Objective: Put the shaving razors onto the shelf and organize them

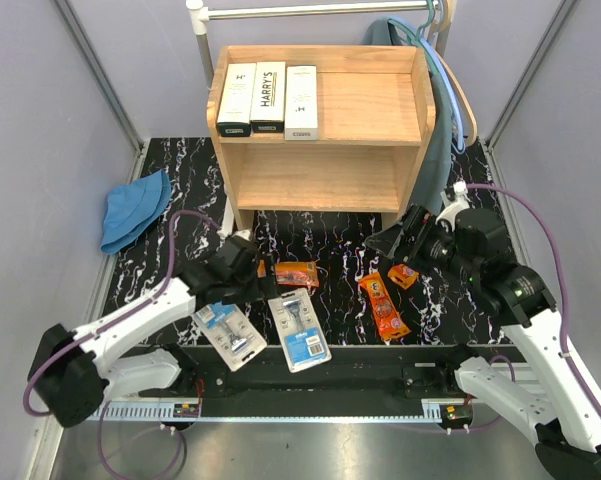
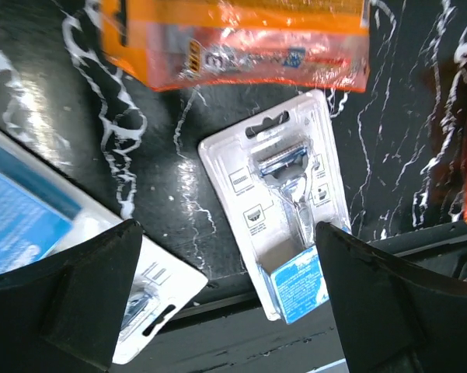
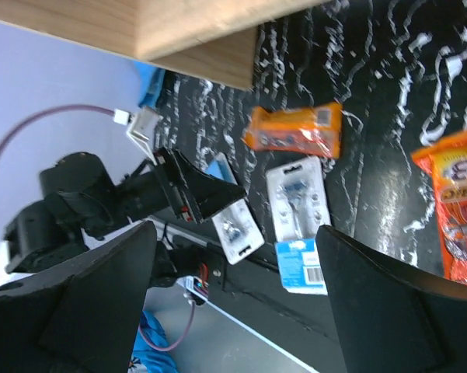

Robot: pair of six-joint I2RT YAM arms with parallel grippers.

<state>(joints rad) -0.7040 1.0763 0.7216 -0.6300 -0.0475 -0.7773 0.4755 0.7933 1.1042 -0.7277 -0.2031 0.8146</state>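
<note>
Shelf (image 1: 417, 110) of light wood, two tiers, at the back of the desk (image 1: 345, 245). On the left of the upper tier lie three white boxes (image 1: 268, 97) with black ends, side by side and touching. The middle one reads "HARRY'S"; marks on the outer two are too small to read.

Rest of the razors on the desk in front:
- Left pouch (image 1: 296, 274), orange, near the left fingers (image 1: 242, 262). In the left wrist view it is cut off by the top edge and its print is lost in glare apart from a "3".
- Long pouch (image 1: 384, 305), orange, slanted, right of centre. The right wrist view cuts it at the right edge, and the lettering looks like "BIC".
- Small pouch (image 1: 403, 275), orange, just beside the long one's far end. Print unreadable.
- Centre card (image 1: 299, 329), a clear blister with a blue label and barcode, near the front edge. The text is too fine to read.
- Left card (image 1: 229, 335), just beside it. In the left wrist view it is partly hidden under one finger, and in the right wrist view it is half behind the left arm.

Left fingers are spread wide above the cards, with nothing between them. Right fingers (image 1: 400, 238) are spread wide near the shelf's right foot, holding nothing.

Blue hat (image 1: 135, 208) lies at the desk's left side. Rail (image 1: 310, 10) is cut by the top edge. Hangers (image 1: 458, 95) are partly hidden behind the shelf.
</note>
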